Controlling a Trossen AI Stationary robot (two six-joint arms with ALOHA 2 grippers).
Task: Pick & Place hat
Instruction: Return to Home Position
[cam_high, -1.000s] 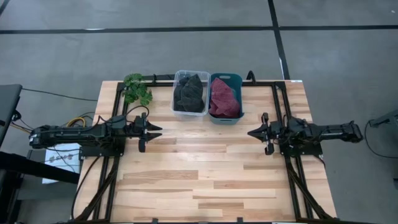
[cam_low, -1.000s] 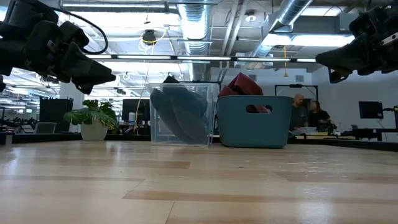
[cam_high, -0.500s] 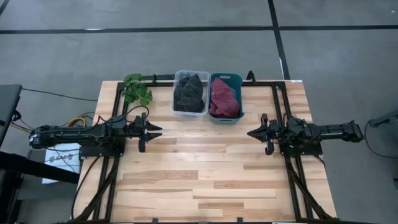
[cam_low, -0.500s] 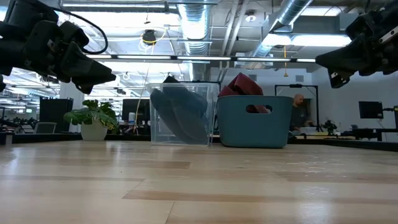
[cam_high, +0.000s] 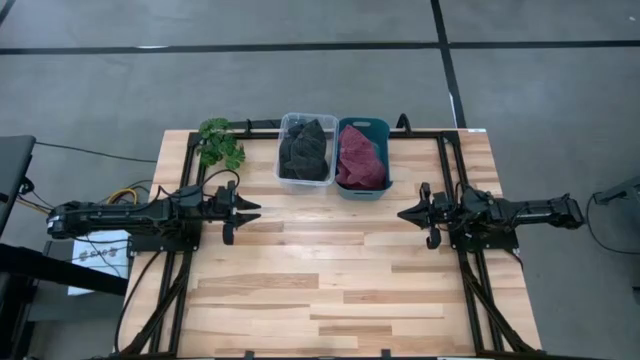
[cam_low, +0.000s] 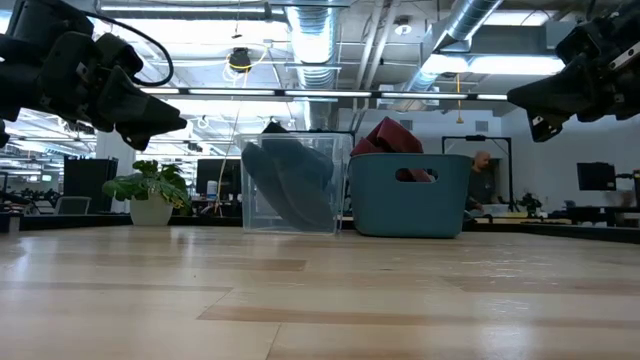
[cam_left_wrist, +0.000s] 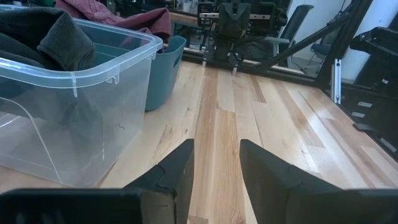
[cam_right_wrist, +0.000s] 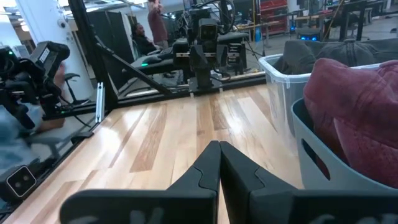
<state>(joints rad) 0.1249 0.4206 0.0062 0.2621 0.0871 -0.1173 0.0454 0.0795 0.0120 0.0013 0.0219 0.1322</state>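
Note:
A dark grey hat (cam_high: 305, 150) lies bunched in a clear plastic bin (cam_high: 283, 150) at the table's far middle. A maroon hat (cam_high: 360, 160) fills the teal bin (cam_high: 364, 123) beside it and sticks up over that bin's rim (cam_low: 390, 135). My left gripper (cam_high: 258, 209) hovers near the left edge, pointing level toward the table's middle, open, with nothing between its fingers (cam_left_wrist: 180, 163). My right gripper (cam_high: 402, 213) hovers near the right edge, facing it, shut and holding nothing (cam_right_wrist: 219, 148). Both are clear of the table top.
A potted green plant (cam_high: 220, 142) stands at the far left corner. Black frame rails (cam_high: 447, 170) run along the table's sides and far edge. Bare wood (cam_high: 330, 270) lies between the grippers and the near edge. A person (cam_low: 482, 178) shows in the room beyond the table.
My right gripper has rolled a little about the line it points along and has stayed in place, still shut. The hats and bins have not moved.

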